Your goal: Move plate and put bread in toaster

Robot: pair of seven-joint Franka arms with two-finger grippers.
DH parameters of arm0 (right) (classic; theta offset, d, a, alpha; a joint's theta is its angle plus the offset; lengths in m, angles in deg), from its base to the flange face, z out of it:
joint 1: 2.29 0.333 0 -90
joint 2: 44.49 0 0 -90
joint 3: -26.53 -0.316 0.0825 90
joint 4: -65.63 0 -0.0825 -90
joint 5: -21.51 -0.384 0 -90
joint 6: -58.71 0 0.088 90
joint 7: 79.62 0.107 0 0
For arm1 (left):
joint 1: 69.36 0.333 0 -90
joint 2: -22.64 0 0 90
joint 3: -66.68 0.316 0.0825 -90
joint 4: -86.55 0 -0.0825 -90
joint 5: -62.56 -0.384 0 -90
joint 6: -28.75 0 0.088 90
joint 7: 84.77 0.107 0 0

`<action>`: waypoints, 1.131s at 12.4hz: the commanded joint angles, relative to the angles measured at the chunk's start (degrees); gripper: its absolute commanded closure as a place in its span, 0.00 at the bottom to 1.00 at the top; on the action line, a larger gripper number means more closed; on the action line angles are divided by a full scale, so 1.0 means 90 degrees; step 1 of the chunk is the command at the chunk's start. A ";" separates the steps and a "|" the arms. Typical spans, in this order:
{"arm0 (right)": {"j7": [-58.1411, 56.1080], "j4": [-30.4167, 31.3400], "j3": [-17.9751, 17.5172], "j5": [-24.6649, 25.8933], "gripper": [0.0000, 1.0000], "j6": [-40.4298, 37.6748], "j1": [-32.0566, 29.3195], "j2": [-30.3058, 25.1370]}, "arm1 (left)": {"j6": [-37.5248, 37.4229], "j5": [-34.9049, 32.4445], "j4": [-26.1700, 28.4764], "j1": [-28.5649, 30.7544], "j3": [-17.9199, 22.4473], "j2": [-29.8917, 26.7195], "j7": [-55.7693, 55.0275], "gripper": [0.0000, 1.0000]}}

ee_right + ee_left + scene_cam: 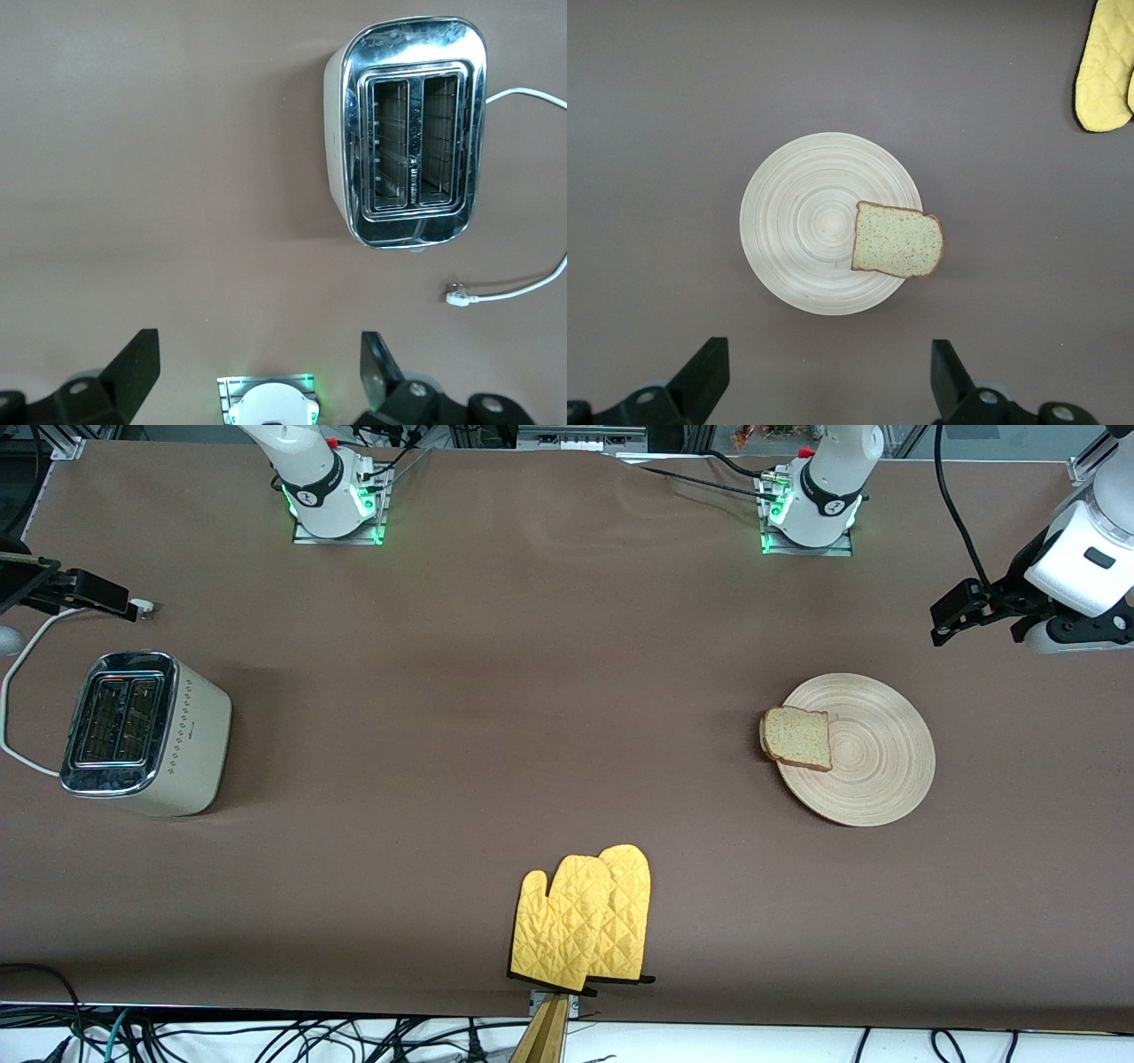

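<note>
Mitts (pixel 585 921) first, nearest the front camera: two quilted yellow oven gloves with diamond stitching and dark trim, overlapped at the table's near edge, about midway between the two arms' ends. Seen also as a yellow corner in the left wrist view (pixel 1106 66).

Farther from the camera, toward the left arm's end: round, flat, pale-wood plate (pixel 873 757) cut with fine concentric ring grooves, lying flat on the brown cloth-covered table (pixel 496 691). On its rim, on the side toward the right arm's end, a square slice of bread (pixel 797 738), light brown and speckled, with a darker crust, one edge overhanging the plate. Same pair clear in the left wrist view: plate (pixel 806 221), bread (pixel 897 241).

At about the same depth, toward the right arm's end: boxy cream-white toaster (pixel 168 735) with rounded corners, a dotted pattern down its side and a mirror-bright chrome top with two long slots, both seemingly empty. Upright, well apart from plate and bread. White cord (pixel 18 691) looping off it, plug (pixel 458 298) lying loose on the cloth near the toaster (pixel 407 133).

Left gripper (pixel 952 615) up in the air, over the table top at the left arm's end, black fingers (pixel 700 376) spread wide, holding nothing, waiting. Right gripper (pixel 257 372) likewise aloft over the cloth beside the toaster, largely cut off in the front view, fingers (pixel 133 367) wide apart and empty.
</note>
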 commanded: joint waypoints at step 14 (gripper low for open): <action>0.0067 -0.0445 -0.0018 0.0273 0.00 -0.0035 -0.0039 0.0204 | -0.0047 0.0215 -0.0171 -0.0002 -0.0072 0.0138 -0.0005 0.00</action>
